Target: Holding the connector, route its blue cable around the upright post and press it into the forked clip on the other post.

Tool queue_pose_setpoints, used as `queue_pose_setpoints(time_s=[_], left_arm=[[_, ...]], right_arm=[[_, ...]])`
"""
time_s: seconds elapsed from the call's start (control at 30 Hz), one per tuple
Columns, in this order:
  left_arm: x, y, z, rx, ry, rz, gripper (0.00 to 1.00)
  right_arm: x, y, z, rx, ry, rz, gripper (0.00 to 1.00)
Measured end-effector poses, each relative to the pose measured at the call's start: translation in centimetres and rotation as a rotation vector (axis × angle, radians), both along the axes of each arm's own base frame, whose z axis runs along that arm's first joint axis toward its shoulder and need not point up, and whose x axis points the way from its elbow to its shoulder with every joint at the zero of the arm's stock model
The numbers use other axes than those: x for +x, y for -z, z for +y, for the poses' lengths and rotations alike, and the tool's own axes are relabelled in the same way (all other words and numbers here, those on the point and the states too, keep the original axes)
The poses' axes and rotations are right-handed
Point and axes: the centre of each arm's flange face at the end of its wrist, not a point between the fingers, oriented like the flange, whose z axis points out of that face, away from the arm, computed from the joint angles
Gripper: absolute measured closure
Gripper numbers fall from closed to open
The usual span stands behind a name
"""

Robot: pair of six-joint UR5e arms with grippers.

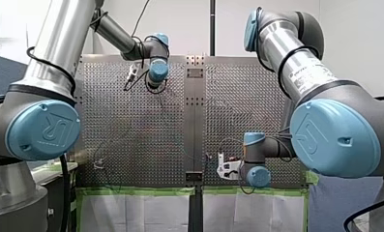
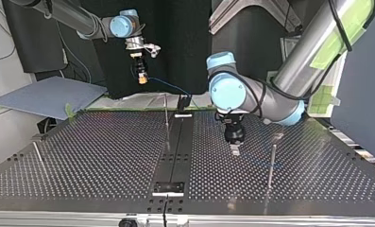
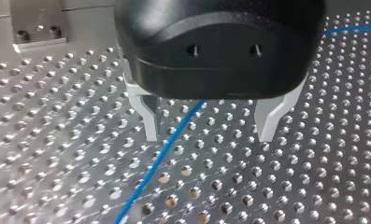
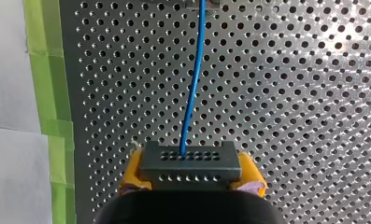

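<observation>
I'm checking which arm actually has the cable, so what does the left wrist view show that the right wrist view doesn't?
Only the left wrist view: my left gripper, open, with the blue cable running ungripped between its fingers. Only the right wrist view: my right gripper, its yellow pads shut on the connector that the cable leaves, and green tape along the table's edge. Both: the blue cable over the perforated table.
</observation>
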Motion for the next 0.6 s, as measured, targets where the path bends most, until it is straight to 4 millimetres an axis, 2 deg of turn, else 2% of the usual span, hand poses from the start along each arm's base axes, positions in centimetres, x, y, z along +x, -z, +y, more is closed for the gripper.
queue_pose_setpoints(time_s=[0.13, 0.4, 0.6], left_arm=[[0.5, 1.7, -0.5, 0.008, 0.010, 0.021, 0.00], [1.4, 3.8, -0.6, 0.012, 0.008, 0.040, 0.00], [1.9, 6.3, -1.4, 0.024, 0.015, 0.073, 0.00]], right_arm=[[0.0, 0.0, 0.0, 0.000, 0.000, 0.000, 1.00], [0.0, 0.0, 0.0, 0.002, 0.000, 0.003, 1.00], [0.0, 0.0, 0.1, 0.003, -0.001, 0.003, 1.00]])
